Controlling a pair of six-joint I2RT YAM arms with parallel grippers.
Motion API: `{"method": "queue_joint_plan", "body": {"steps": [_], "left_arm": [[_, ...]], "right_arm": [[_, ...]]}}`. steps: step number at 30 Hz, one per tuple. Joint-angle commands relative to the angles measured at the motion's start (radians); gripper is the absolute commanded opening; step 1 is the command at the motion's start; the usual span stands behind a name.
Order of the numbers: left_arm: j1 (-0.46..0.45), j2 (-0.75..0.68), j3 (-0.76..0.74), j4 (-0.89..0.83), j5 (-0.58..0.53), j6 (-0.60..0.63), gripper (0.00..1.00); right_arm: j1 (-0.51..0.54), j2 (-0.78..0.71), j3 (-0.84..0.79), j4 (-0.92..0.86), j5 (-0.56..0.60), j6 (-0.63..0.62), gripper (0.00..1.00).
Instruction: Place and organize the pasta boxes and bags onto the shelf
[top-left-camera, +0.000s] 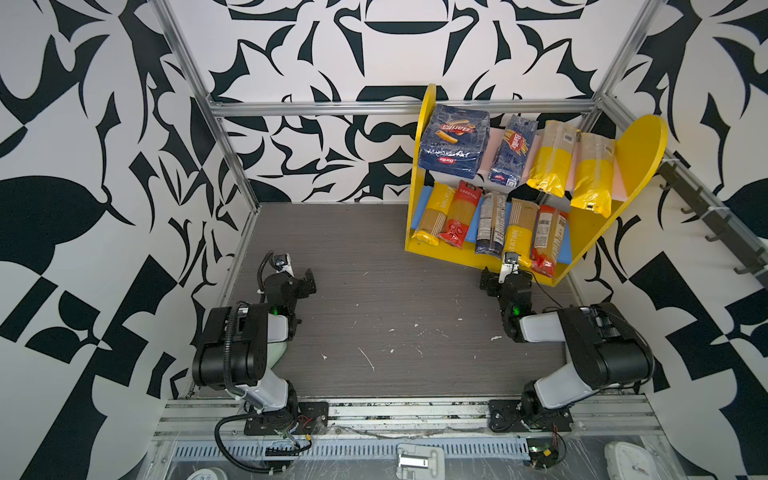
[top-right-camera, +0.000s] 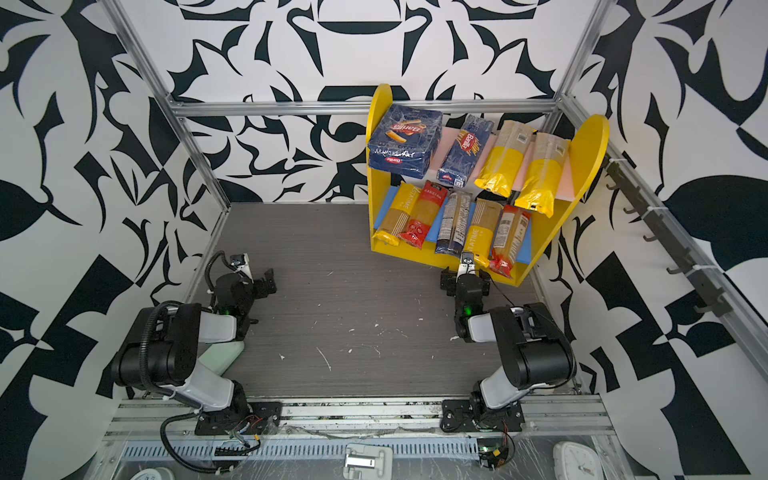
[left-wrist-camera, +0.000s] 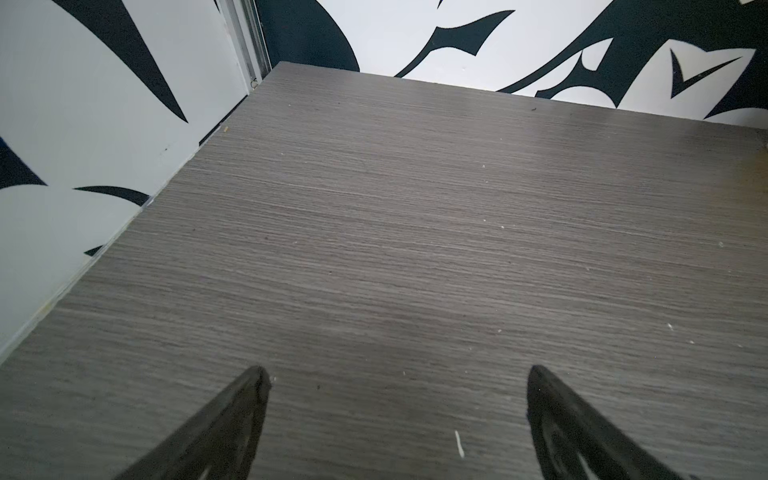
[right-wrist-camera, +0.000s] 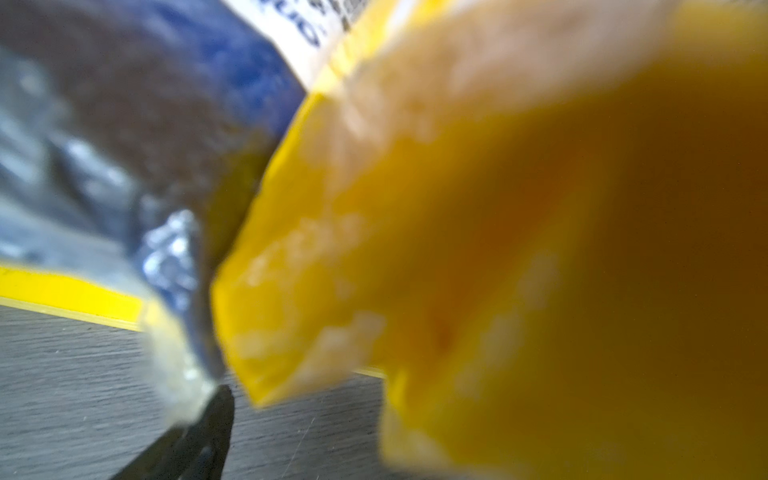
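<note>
The left gripper (left-wrist-camera: 398, 374) hangs over bare tabletop at about 9 o'clock in both top views. Its two black fingers (left-wrist-camera: 232, 424) are spread wide with nothing between them. The right gripper (top-left-camera: 505, 272), at about 2 o'clock, sits at the front lip of the shelf (top-left-camera: 640, 149), its jaws equally wide. In the right wrist view the blurred end of a yellow-ended spaghetti bag (right-wrist-camera: 498, 249) fills most of the frame. Whether that bag touches the fingers cannot be told, and no grip on it shows.

The shelf stands in the table's 1 o'clock corner. On its pink upper board, from 9 towards 3 o'clock, lie:
- a wide Barilla rigatoni box (top-left-camera: 453, 141)
- a narrow Barilla spaghetti box (top-left-camera: 511, 151)
- two yellow-ended bags (top-left-camera: 550, 162)

On the blue lower board lie:
- another yellow-ended bag (top-left-camera: 432, 216)
- a red bag (top-left-camera: 461, 214)
- a dark blue-black bag (top-left-camera: 490, 222)
- the bag at the gripper
- a second red bag (top-left-camera: 548, 241)

The table (top-left-camera: 374, 291) is grey wood-grain with white flecks. Bold black-and-white patterned walls (top-left-camera: 104, 166) and aluminium rails (top-left-camera: 374, 109) enclose it.
</note>
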Motion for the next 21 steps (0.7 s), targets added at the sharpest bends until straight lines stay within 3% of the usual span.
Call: {"method": "queue_joint_plan", "body": {"steps": [1,17,21], "left_arm": [[0.004,-0.017,0.006,0.016,0.006,-0.003,0.99],[0.004,-0.017,0.007,0.016,0.006,-0.002,0.99],[0.004,-0.018,0.007,0.016,0.006,-0.003,0.99]], "right_arm": [[-0.003,0.003,-0.005,-0.011,-0.013,-0.011,1.00],[-0.002,0.003,-0.008,-0.003,-0.014,-0.014,1.00],[-0.001,-0.070,-0.026,-0.032,-0.009,-0.010,1.00]]}}
